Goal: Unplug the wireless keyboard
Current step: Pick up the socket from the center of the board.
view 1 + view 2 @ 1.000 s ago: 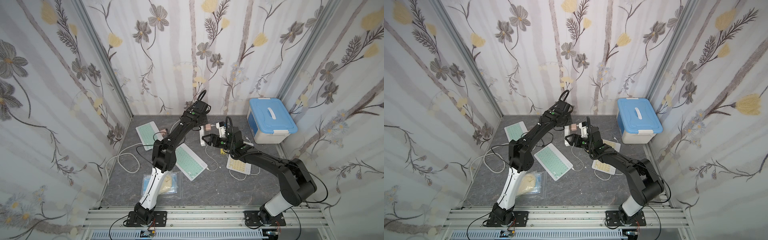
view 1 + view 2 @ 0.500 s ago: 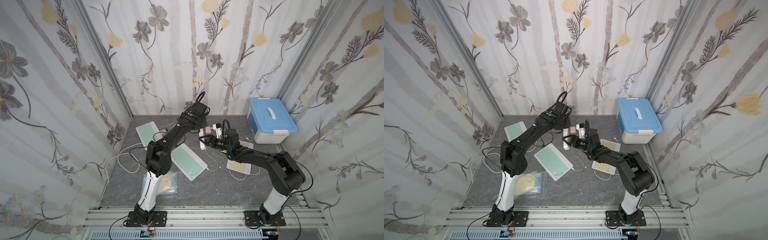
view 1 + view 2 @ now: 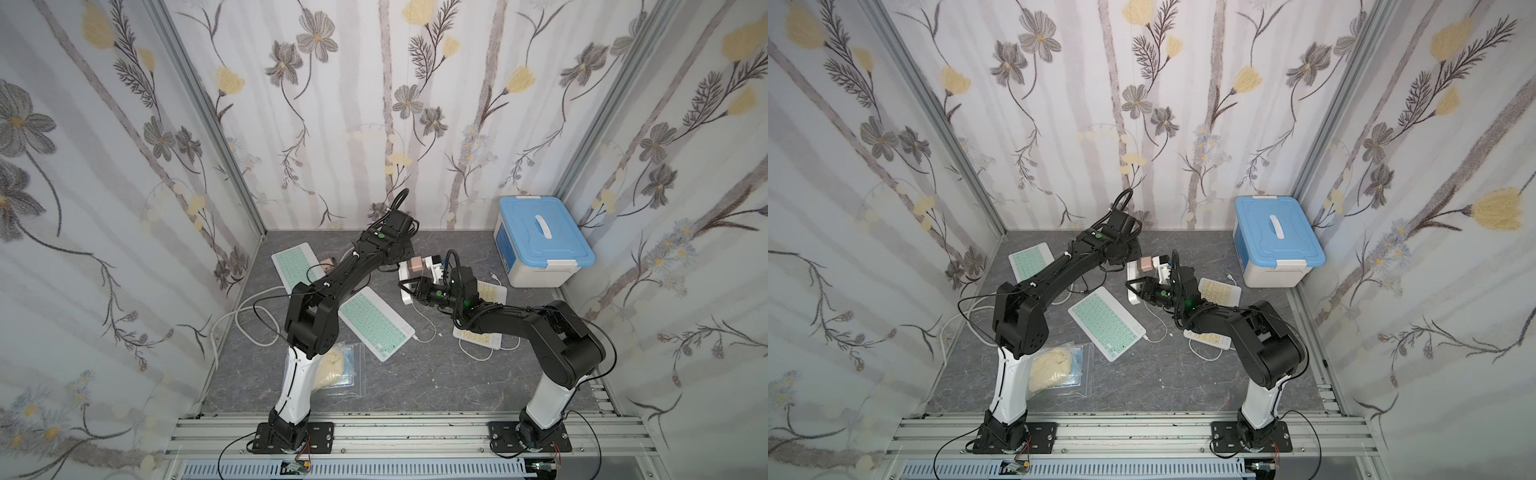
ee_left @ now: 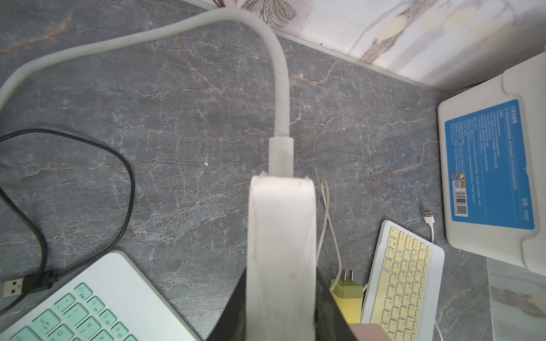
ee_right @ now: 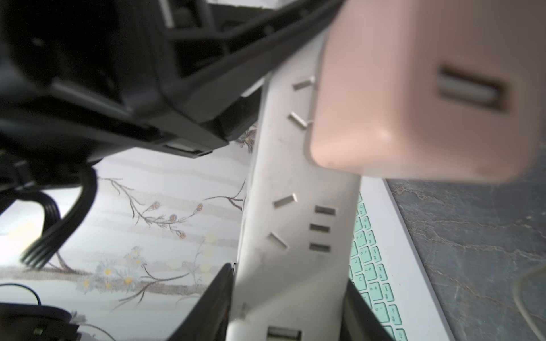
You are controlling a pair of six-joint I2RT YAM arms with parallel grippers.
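A white power strip [image 3: 404, 277] hangs above the table between both grippers, with a pink adapter [image 3: 414, 263] plugged into it. My left gripper [image 4: 280, 310] is shut on the strip [image 4: 280, 236] at the end where its thick white cord [image 4: 280, 88] leaves. Around the opposite end of the strip [image 5: 295, 236], my right gripper [image 5: 289, 310] is shut. A green keyboard [image 3: 376, 322] lies below on the table. A thin white cable [image 3: 426, 328] leaves its right end and rises toward the strip. Where the cable ends is hidden.
A second green keyboard [image 3: 293, 264] lies at the back left. A yellow keyboard [image 3: 492, 291] lies under my right arm. A blue-lidded box [image 3: 540, 241] stands back right; a clear bag [image 3: 338, 365] lies at the front. A yellow adapter [image 4: 345, 292] and black USB cable [image 4: 17, 286] lie loose.
My right gripper has moved a little left to the strip's near end and its jaws have closed on it. The left gripper has kept its hold on the strip.
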